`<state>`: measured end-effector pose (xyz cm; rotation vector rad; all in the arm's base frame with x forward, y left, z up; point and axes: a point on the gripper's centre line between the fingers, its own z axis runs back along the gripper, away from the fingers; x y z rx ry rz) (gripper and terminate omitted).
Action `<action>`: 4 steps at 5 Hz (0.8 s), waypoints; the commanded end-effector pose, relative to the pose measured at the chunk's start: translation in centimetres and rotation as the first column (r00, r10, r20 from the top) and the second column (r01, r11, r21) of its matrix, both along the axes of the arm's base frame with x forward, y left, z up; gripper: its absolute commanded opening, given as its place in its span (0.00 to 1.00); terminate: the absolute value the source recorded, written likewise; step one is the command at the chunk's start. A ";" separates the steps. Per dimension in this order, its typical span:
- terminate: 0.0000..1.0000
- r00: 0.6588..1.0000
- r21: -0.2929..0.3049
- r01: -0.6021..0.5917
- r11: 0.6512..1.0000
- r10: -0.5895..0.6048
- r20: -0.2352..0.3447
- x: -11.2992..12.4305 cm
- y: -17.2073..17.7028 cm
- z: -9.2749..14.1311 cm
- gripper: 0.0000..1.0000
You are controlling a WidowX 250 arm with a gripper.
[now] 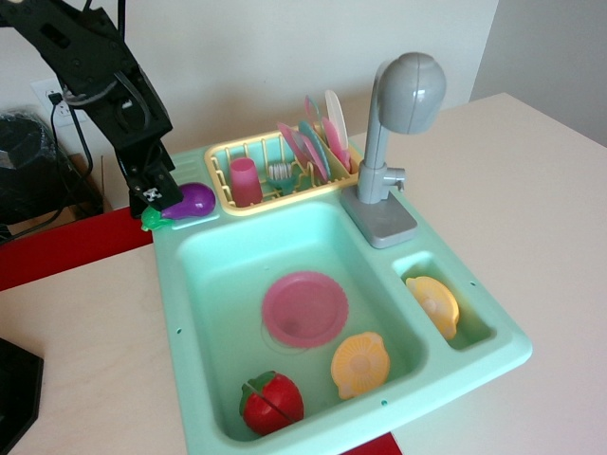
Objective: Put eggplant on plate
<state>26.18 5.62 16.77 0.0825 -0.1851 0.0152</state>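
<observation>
The black gripper (156, 201) points down at the glossy purple plastic eggplant (186, 202) by its green-capped end, its long axis horizontal, up-left of the round pink plastic plate (304, 308).

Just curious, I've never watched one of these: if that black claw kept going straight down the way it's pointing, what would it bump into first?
Most likely the eggplant: the gripper points down right at its green-capped end on the sink corner. Whether they already touch is unclear.

Purple eggplant (187, 202) on sink corner, pink plate (304, 308) in basin
</observation>
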 end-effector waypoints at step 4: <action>0.00 0.997 0.038 -0.024 0.999 0.027 -0.075 1.3 1.3 -0.9 1.00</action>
